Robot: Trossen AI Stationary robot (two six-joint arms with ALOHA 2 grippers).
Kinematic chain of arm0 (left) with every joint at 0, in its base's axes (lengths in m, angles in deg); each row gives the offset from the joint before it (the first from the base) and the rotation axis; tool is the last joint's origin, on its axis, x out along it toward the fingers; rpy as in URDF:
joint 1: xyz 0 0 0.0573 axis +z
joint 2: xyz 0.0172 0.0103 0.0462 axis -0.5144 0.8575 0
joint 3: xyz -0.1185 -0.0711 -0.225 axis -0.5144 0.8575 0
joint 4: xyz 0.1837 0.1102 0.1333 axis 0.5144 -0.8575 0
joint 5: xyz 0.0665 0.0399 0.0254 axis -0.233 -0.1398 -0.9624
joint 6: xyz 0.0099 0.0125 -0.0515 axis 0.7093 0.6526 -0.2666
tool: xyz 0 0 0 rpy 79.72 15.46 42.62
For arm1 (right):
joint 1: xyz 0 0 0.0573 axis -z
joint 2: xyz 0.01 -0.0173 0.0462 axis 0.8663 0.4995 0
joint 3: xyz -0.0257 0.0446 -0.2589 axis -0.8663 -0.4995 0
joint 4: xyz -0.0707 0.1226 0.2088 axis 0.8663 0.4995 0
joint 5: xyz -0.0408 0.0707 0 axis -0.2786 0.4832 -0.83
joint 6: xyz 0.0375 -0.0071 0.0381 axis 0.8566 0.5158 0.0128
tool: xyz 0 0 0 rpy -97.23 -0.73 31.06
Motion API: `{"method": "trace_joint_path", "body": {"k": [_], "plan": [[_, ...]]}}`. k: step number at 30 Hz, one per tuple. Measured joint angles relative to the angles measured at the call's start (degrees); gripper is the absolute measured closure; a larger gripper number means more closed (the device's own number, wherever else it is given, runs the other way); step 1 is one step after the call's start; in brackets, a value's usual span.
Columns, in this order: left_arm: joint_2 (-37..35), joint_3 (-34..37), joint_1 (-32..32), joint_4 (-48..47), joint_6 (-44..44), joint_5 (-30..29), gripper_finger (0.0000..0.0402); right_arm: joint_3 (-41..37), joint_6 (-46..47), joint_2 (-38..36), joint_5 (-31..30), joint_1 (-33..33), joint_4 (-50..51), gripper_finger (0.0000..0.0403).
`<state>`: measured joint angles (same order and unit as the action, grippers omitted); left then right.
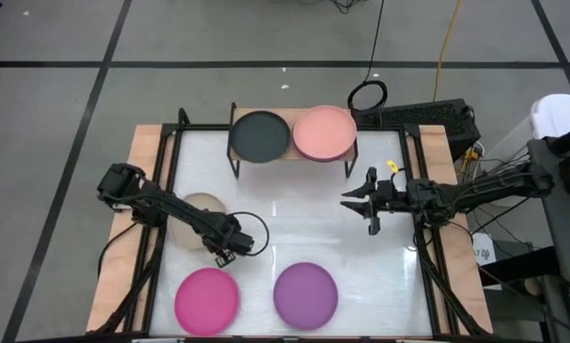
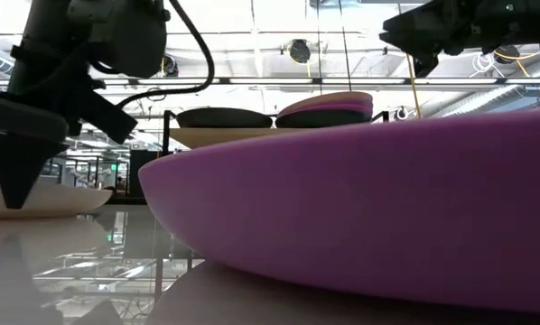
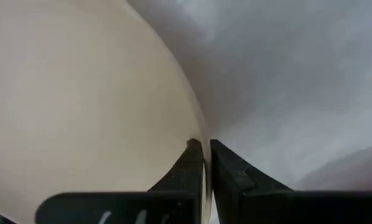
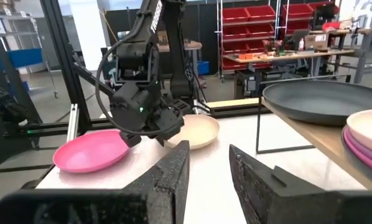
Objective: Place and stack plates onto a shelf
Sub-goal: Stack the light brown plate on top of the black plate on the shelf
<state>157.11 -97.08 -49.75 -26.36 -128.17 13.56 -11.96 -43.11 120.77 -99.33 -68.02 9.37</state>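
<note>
The shelf point(image 1: 293, 155) stands at the table's far edge. It bears a dark grey plate point(image 1: 259, 135) and, to its right, a stack topped by a peach plate point(image 1: 324, 132). A beige plate point(image 1: 197, 211) lies flat at the table's left. A magenta plate point(image 1: 207, 299) and a purple plate point(image 1: 305, 293) lie near the near edge. My left gripper point(image 1: 223, 252) is down at the beige plate's near-right rim, shut on it. My right gripper point(image 1: 358, 200) hovers open above the table's right half, in front of the shelf, and holds nothing. My left gripper pinches the beige plate's rim point(image 3: 204, 140) between its two fingers, one finger point(image 3: 187, 165) over the plate's inner side and the other outside it. The fingers come from above, pointing down point(image 2: 17, 181). The plate lies flat on the table point(image 2: 44, 200).
Wooden strips and black rails run along the table's left point(image 1: 142, 191) and right point(image 1: 437, 257) sides. The purple plate point(image 2: 369, 208) fills the low view's foreground. Bare white table point(image 1: 295, 224) lies between the shelf and the two near plates.
</note>
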Motion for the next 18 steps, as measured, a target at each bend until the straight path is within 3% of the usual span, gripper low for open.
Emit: {"method": "trace_joint_path", "body": {"k": [8, 13, 18], "plan": [[0.0, -6.0, -1.1, -7.2, 3.1, -2.9, 0.0389, -0.1, 1.1, 0.0, 0.1, 0.0, -3.7, 0.0307], [0.0, -16.0, -3.7, -11.9, 6.6, -6.6, 0.0389, -0.1, 2.7, 0.0, 0.1, 0.0, -3.8, 0.0307], [0.0, -28.2, -6.2, -22.7, 7.4, -16.7, 0.0390, -0.1, 3.8, 0.2, 0.2, -0.6, -2.9, 0.0307]]}}
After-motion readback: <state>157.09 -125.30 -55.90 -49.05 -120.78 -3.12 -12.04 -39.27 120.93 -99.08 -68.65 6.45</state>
